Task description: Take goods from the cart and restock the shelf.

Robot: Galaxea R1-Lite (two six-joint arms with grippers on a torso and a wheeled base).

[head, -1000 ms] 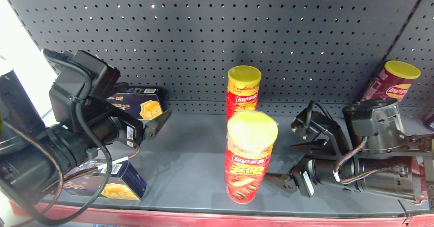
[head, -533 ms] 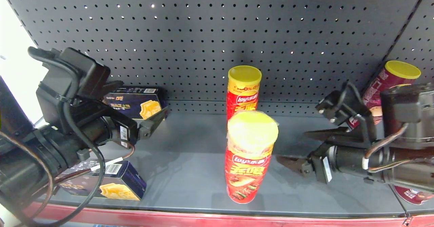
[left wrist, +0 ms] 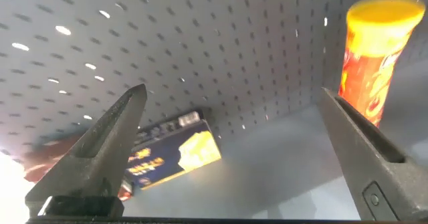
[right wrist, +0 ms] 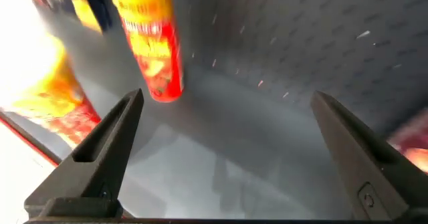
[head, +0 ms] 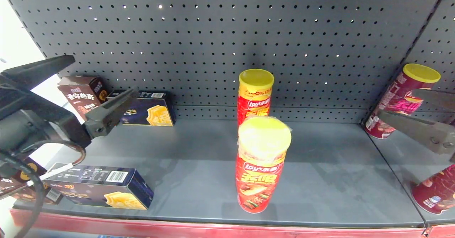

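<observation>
As both arms have pulled back out of the shelf (head: pixel 337 174) bay over the last 1 s, the left one toward the robot's left and the right one toward its right, the middle of the shelf now stands uncovered. The left claw (head: pixel 102 76) is spread apart and holds nothing, and its retreat has exposed a brown box (head: pixel 80 90) standing beside the navy box (head: pixel 149 108) at the back. The right claw (head: pixel 396 102) is likewise apart and empty, hanging just in front of the maroon can (head: pixel 394 95) that leans at the shelf's right end. The front can (head: pixel 262 163) stands upright and free near the shelf edge, directly ahead of the back can (head: pixel 255 92), with neither claw touching it. My judgement is that this 1 placement is finished and the arms are clearing out to fetch the next item from the cart.
</observation>
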